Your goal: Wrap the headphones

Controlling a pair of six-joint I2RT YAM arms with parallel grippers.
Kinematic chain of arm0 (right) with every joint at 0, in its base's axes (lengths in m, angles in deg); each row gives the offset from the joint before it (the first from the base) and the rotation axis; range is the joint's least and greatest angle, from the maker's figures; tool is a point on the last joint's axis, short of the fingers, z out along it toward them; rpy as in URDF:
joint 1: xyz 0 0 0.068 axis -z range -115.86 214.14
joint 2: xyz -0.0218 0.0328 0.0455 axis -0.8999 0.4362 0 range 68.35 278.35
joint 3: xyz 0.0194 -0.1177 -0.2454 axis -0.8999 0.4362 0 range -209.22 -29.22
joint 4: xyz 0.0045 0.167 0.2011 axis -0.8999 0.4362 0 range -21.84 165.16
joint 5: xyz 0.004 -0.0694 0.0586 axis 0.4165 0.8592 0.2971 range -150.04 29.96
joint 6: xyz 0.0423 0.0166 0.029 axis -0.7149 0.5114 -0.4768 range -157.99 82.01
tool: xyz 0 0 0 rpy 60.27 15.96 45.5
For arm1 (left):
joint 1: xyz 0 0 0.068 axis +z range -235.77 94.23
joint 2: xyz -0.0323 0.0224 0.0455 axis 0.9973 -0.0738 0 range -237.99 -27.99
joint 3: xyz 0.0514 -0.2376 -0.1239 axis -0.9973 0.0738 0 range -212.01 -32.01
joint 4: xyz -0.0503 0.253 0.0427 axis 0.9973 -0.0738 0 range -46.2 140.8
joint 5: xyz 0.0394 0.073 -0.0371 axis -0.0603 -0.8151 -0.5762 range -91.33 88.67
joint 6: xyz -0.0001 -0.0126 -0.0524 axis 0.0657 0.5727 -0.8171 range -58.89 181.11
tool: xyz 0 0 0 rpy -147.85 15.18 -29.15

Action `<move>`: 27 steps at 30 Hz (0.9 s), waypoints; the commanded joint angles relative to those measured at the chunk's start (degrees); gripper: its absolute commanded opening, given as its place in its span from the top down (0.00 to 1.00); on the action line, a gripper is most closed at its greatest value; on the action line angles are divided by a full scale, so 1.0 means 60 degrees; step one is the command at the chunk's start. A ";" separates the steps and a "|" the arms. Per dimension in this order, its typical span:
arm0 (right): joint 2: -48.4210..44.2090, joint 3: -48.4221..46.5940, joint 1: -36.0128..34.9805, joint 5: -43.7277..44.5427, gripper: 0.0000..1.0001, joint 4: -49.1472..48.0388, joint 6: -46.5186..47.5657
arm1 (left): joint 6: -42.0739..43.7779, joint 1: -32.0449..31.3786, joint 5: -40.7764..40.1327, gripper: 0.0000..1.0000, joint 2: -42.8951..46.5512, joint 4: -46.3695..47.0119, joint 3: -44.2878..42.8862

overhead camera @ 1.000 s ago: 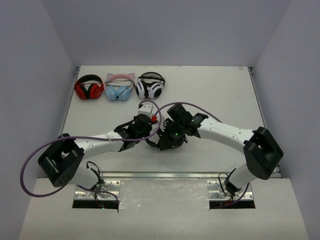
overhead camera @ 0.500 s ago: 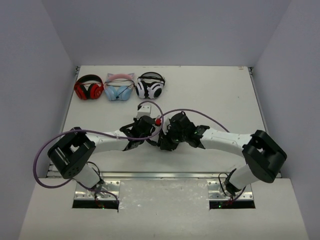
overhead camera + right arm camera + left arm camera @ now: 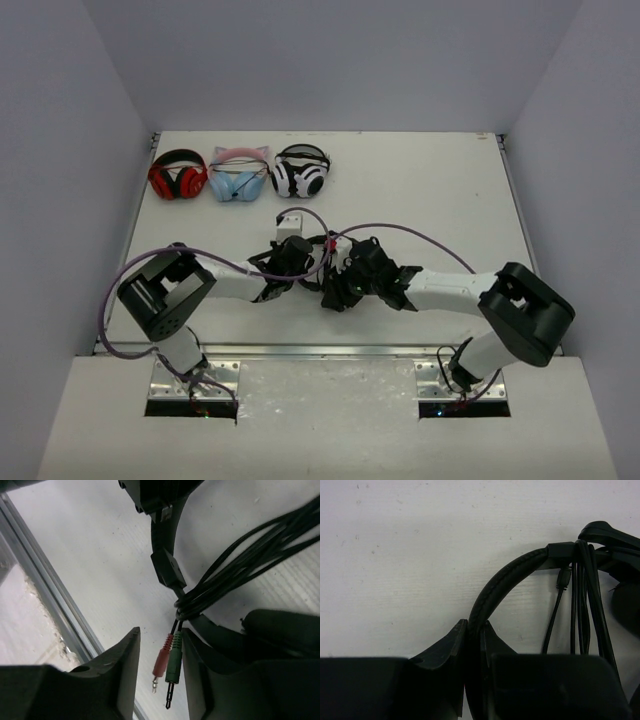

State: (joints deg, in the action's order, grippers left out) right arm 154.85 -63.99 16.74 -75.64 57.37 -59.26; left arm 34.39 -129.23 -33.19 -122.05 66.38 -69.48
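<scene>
so this looked like the tail end of the wrapping step. the headphones (image 3: pixel 505 580) lay on the table (image 3: pixel 420 180) in the middle near the front edge, between the two arms. the left gripper (image 3: pixel 474 630) was clamped tight on the padded headband, holding it steady. the cable (image 3: pixel 240 555) was already looped in several strands over the band. the right gripper (image 3: pixel 161 635) had its claw partly open, and the pink and green plugs (image 3: pixel 167 662) hung loose in the gap, not pinched as far as i could tell. my guess is the next move calls for tucking that loose end so the coil doesn't spring apart, or just backing off carefully without snagging a strand. hard to see much else: from above both wrists covered the headset, the ear cups were cut off at the frame edges, and i couldn't pick out the boom mic at all.
</scene>
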 commanded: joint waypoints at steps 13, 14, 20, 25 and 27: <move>-0.4409 0.2776 -0.0025 -0.0214 0.01 -0.0680 -0.2548 | -0.0791 -0.0037 -0.1033 0.95 -0.1271 0.0437 -0.0024; -0.4992 0.2791 -0.0025 -0.0155 0.01 -0.0257 -0.2562 | -0.0762 -0.0037 -0.1033 0.95 -0.1271 0.0480 -0.0024; -0.7119 0.3230 -0.0025 0.0605 0.01 0.1280 -0.2635 | -0.0776 -0.0095 -0.1136 0.66 -0.1272 0.0495 0.0108; -0.8892 0.3289 -0.0025 0.1630 0.01 0.2747 -0.2621 | -0.0732 -0.0197 -0.1150 0.56 -0.0335 0.0496 0.0371; -0.9563 0.3275 -0.0025 0.1939 0.01 0.3305 -0.2635 | -0.0703 -0.0256 -0.1223 0.47 0.0002 0.0321 0.0357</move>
State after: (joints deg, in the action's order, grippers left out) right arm 102.00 -44.18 16.74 -68.99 70.99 -74.50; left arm 29.99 -130.10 -39.61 -125.99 69.92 -67.84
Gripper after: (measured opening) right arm 0.992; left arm 0.481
